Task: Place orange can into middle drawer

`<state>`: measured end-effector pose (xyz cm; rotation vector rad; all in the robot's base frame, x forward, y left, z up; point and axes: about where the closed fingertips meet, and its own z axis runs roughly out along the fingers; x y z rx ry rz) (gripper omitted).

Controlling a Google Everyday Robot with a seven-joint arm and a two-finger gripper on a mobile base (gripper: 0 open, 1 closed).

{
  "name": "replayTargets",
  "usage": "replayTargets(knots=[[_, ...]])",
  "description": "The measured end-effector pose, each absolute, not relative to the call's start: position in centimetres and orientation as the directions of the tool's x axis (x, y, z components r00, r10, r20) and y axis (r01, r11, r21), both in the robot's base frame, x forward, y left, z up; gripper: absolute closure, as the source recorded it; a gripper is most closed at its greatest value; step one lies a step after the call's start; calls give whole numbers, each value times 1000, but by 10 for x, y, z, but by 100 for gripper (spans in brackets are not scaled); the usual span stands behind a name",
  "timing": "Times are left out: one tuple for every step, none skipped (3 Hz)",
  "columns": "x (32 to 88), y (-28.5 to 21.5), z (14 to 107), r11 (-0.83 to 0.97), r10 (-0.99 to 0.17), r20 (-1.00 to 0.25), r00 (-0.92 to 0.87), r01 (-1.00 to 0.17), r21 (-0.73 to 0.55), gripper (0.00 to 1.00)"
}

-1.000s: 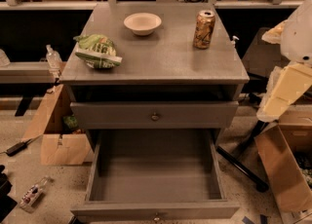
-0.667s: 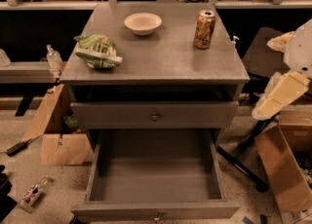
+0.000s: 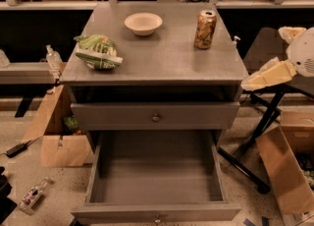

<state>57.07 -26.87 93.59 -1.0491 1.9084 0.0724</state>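
Note:
The orange can point(image 3: 205, 29) stands upright at the back right of the grey cabinet's top point(image 3: 162, 60). The middle drawer point(image 3: 156, 175) is pulled out wide below, and its inside is bare. Its brass knob point(image 3: 157, 218) shows at the bottom edge. The similar drawer one level higher point(image 3: 122, 116) is closed. My gripper point(image 3: 269, 76), a cream-coloured piece on a white arm, hangs at the right, beside the cabinet's right front corner. It is apart from the can and about level with its top, and nothing shows in it.
A white bowl point(image 3: 143, 23) and a green chip bag point(image 3: 98, 51) lie on the cabinet top. A black stand point(image 3: 260, 127) and cardboard boxes point(image 3: 282, 171) are at the right. Another box point(image 3: 56, 136) and a bottle point(image 3: 33, 195) are on the floor at the left.
My gripper has moved left and a little downward, closer to the cabinet's right front corner. The can, bowl, bag and drawers have not moved.

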Motion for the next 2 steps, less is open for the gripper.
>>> replayTargets(knots=[[592,-275,934,734,-517,-826,-226,-614,-291,0],[596,-276,937,742,-510,-832,-218,-600,-298,0]])
